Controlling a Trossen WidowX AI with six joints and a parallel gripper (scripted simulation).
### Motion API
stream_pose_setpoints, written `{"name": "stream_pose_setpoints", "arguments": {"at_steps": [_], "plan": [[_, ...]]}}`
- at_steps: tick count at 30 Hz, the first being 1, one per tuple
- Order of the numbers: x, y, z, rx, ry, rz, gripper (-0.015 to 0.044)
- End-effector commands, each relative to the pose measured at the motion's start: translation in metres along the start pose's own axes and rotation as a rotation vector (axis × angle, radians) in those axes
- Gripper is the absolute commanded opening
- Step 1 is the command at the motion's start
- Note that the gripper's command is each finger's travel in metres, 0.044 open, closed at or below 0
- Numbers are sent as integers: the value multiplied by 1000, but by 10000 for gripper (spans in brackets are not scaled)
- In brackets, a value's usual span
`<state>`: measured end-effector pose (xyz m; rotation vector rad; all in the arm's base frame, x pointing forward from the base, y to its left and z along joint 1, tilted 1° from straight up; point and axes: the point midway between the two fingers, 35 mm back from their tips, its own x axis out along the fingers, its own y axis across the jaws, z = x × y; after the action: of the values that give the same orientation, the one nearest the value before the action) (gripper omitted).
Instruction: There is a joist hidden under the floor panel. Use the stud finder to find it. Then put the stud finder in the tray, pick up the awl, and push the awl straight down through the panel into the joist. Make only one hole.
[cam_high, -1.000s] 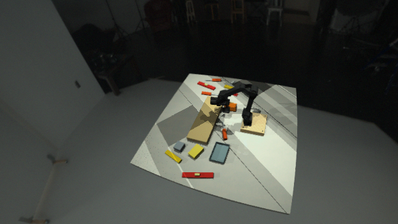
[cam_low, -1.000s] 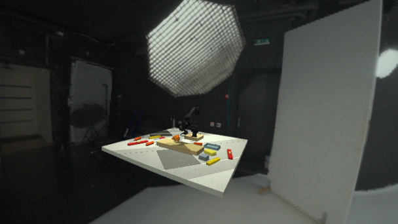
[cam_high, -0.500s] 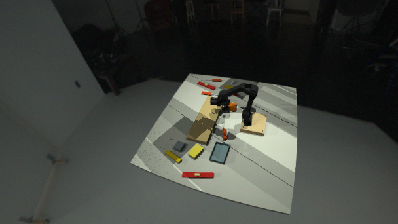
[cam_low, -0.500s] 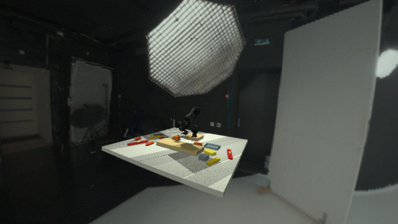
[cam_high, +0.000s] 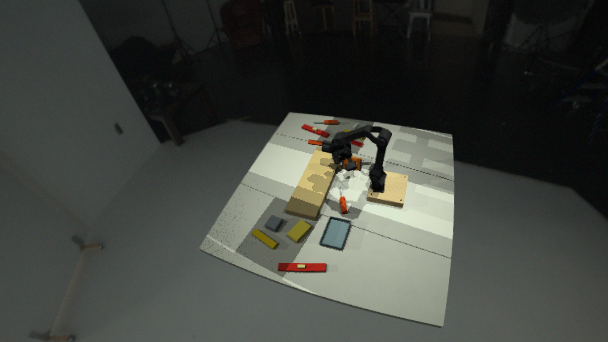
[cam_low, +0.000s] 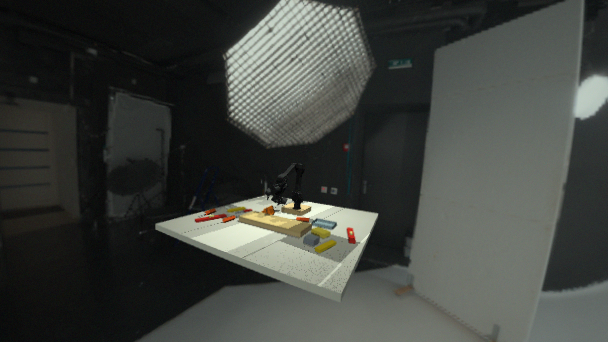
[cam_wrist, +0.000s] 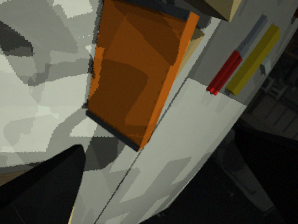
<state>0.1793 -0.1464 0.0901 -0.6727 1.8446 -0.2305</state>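
The orange stud finder (cam_high: 356, 161) (cam_low: 269, 210) (cam_wrist: 132, 75) with dark ends is on the table beside the far end of the long wooden floor panel (cam_high: 312, 185) (cam_low: 275, 223). My gripper (cam_high: 344, 159) (cam_low: 276, 198) (cam_wrist: 161, 143) is open and empty above the stud finder. In the wrist view the stud finder lies up and left of the space between the fingers. The awl (cam_high: 343, 204) (cam_low: 302, 219), with an orange handle, lies between the panel and the arm's base. The blue-grey tray (cam_high: 336, 233) (cam_low: 325, 224) is empty. The joist is hidden.
A yellow block (cam_high: 299, 230) (cam_low: 321, 232), a grey block (cam_high: 274, 223) (cam_low: 311, 240) and a yellow bar (cam_high: 264, 239) (cam_low: 325, 246) lie near the panel's near end. A red level (cam_high: 302, 267) (cam_low: 351, 235) lies near the edge. Several red, orange and yellow tools lie beyond the panel.
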Motion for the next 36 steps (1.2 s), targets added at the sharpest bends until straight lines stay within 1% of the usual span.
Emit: {"name": "stream_pose_setpoints", "arguments": {"at_steps": [1,5,8,15,21,36], "plan": [[22,-11,4,-452,-125,245,440],[34,-20,4,-703,-280,328,440],[43,-27,3,-784,-391,360,440],[54,-40,0,-1001,-578,330,440],[62,-51,-3,-1185,-730,247,440],[64,-52,-4,-1217,-750,230,440]]}}
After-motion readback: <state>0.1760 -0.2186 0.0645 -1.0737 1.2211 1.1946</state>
